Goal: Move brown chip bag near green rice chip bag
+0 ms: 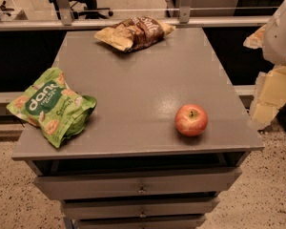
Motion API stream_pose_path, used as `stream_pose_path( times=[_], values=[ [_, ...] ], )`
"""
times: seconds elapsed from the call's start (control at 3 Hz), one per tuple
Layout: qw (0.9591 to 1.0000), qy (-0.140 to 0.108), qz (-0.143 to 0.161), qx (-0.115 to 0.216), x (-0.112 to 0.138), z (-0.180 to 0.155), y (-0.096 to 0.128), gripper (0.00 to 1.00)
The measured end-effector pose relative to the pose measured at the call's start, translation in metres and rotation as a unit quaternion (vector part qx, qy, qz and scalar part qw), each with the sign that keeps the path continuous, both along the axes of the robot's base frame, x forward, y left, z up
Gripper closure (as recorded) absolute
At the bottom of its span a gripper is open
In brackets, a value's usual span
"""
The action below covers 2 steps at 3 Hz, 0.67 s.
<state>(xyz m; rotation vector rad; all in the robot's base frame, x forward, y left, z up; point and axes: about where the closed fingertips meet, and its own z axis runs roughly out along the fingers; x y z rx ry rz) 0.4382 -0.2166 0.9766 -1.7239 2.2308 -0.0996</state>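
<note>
The brown chip bag [135, 32] lies flat at the far edge of the grey cabinet top [138, 85], a little left of centre. The green rice chip bag [53, 106] lies at the left edge of the top, near the front, partly overhanging the side. The two bags are far apart, with bare grey surface between them. My open right gripper is in view. Its fingers and a white rounded part of my arm [282, 32] show at the right edge, beyond the cabinet and above it.
A red apple [191, 119] stands near the front right corner of the top. Drawers [138, 187] sit below the front edge. A rail and glass [133, 20] run behind the cabinet. My pale yellow gripper fingers are to the right.
</note>
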Motion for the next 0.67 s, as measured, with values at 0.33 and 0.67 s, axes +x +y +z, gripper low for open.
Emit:
stream_pose_path(
  times=[0.33,0.67],
  values=[
    [1.0000,0.000,0.000,0.000,0.000,0.000,0.000,0.00],
    [0.9993,-0.030,0.002,0.022,-0.002,0.013,-0.002,0.00]
  ],
)
